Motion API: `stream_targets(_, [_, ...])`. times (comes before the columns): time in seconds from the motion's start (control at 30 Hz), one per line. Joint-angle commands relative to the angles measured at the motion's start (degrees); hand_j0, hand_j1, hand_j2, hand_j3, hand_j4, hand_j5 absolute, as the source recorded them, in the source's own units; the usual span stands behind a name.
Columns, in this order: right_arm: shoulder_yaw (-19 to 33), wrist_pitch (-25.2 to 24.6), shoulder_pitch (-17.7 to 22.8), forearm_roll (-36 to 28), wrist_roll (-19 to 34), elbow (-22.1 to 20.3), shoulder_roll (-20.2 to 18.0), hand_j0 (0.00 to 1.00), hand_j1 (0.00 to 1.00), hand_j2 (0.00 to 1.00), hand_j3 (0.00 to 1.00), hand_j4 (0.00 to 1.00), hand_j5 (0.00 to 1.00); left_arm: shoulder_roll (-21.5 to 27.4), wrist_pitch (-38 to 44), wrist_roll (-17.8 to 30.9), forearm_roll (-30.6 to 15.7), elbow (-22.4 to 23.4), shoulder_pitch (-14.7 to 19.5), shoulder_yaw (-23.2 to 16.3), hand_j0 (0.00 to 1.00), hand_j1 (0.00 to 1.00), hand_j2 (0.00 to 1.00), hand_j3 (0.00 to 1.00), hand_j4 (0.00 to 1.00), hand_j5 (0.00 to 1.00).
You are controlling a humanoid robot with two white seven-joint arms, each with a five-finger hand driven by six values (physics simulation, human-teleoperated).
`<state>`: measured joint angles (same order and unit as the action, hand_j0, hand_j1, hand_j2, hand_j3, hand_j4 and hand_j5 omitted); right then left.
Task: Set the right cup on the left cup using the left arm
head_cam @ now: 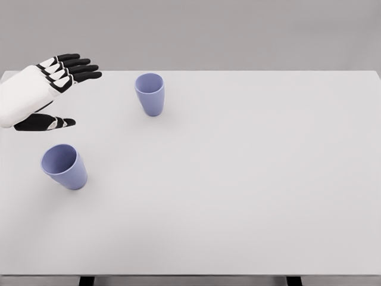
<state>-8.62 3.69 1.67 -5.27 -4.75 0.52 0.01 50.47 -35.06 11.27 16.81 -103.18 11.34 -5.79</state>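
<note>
White tabletop (250, 179) fills most of our view, near and far edges visible. Our left hand (41, 89), fingers spread and empty, hovers apart from two upright periwinkle plastic cups: right cup (150, 93), left cup (64, 166).

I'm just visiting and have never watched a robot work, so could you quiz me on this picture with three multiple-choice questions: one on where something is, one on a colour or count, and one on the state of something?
1. Where is the left hand?
A. at the table's far left, beyond the near cup
B. at the table's right edge
C. inside a cup

2. How many cups stand on the white table?
A. one
B. two
C. four

3. What are the hand's fingers doing?
A. gripping a cup
C. curled into a fist
B. spread open, holding nothing

Answers:
1 A, it shows at the left edge, left of the far cup and beyond the near cup.
2 B, two periwinkle-blue cups stand apart.
3 B, the black fingers are extended with nothing between them.
</note>
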Motion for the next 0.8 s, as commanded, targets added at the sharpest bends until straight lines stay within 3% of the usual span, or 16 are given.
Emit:
stream_targets(0.0, [0.0,0.0,0.0,-0.01,0.0,0.0,-0.01,1.0,1.0,1.0,1.0,1.0,1.0,0.06,0.06,-0.02,-0.37,-0.01,0.09,0.07,1.0,1.0,1.0,1.0,1.0,1.0])
stream_targets(0.43, [0.0,0.0,0.0,-0.01,0.0,0.0,-0.01,1.0,1.0,1.0,1.0,1.0,1.0,0.06,0.06,0.51,-1.25,0.79,0.53,-0.72,1.0,1.0,1.0,1.0,1.0,1.0])
stream_targets(0.5, [0.0,0.0,0.0,-0.01,0.0,0.0,-0.01,1.0,1.0,1.0,1.0,1.0,1.0,0.68,0.06,4.89,-4.49,0.79,1.05,-0.89,1.0,1.0,1.0,1.0,1.0,1.0])
stream_targets(0.63, [0.0,0.0,0.0,-0.01,0.0,0.0,-0.01,1.0,1.0,1.0,1.0,1.0,1.0,0.85,0.06,21.33,-12.85,0.52,3.51,-2.21,1.0,1.0,1.0,1.0,1.0,1.0])
stream_targets(0.67, [0.0,0.0,0.0,-0.01,0.0,0.0,-0.01,1.0,1.0,1.0,1.0,1.0,1.0,0.94,0.06,23.44,-14.87,0.52,5.79,-4.31,1.0,1.0,1.0,1.0,1.0,1.0])
stream_targets(0.77, [0.0,0.0,0.0,-0.01,0.0,0.0,-0.01,1.0,1.0,1.0,1.0,1.0,1.0,0.85,0.06,23.73,-23.83,0.87,13.97,-12.22,1.0,1.0,1.0,1.0,1.0,1.0])
